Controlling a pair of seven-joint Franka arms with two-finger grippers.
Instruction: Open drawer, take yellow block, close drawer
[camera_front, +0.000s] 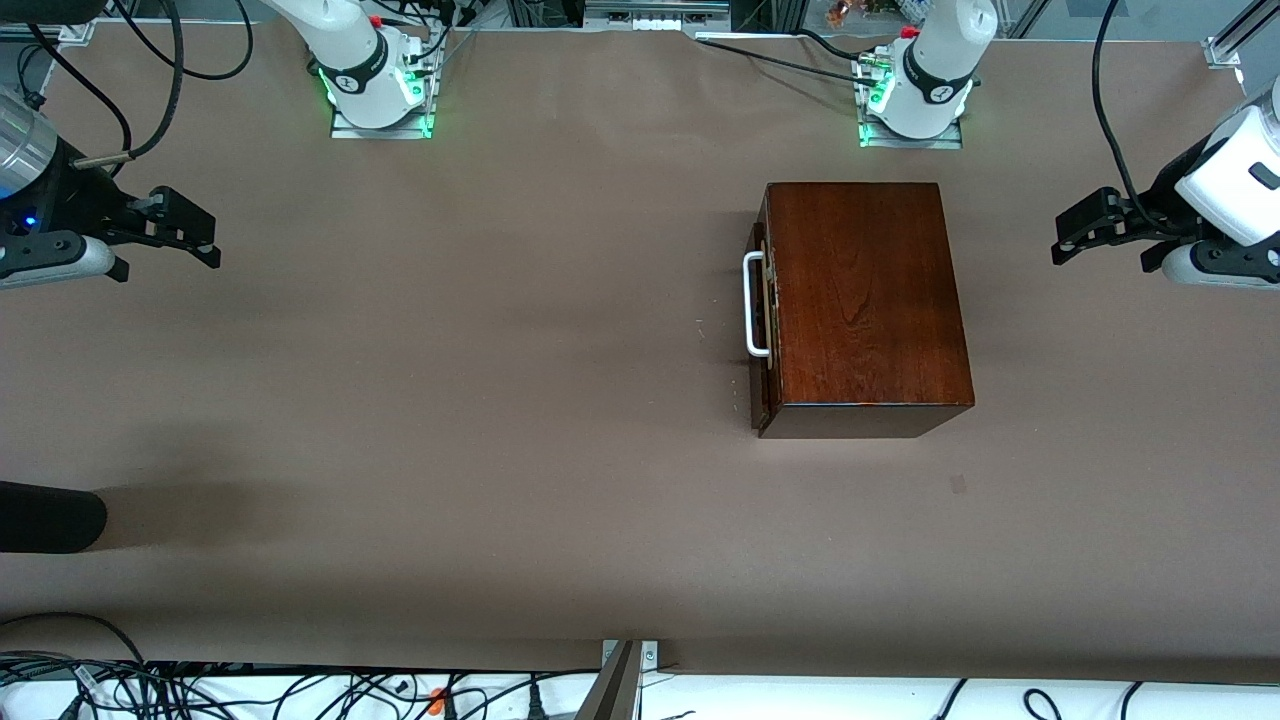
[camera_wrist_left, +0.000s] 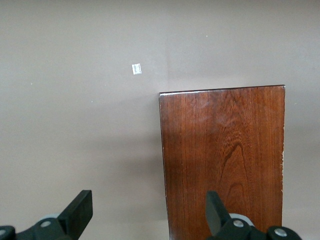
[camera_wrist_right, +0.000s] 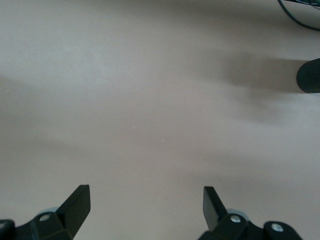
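A glossy reddish-brown wooden box (camera_front: 865, 300) stands on the brown table toward the left arm's end. Its drawer (camera_front: 760, 330) looks pushed in, with the white U-shaped handle (camera_front: 755, 305) facing the right arm's end. The yellow block is hidden. My left gripper (camera_front: 1062, 238) hovers open at the left arm's end of the table, apart from the box. In the left wrist view the box top (camera_wrist_left: 225, 160) shows past the open left gripper (camera_wrist_left: 149, 200). My right gripper (camera_front: 212, 243) hangs open over bare table at the right arm's end, empty in its wrist view (camera_wrist_right: 146, 196).
A black rounded object (camera_front: 50, 517) pokes in at the right arm's end, nearer the front camera; the right wrist view shows it too (camera_wrist_right: 309, 75). A small pale tag (camera_front: 958, 484) lies on the table near the box. Cables (camera_front: 300, 690) run along the front edge.
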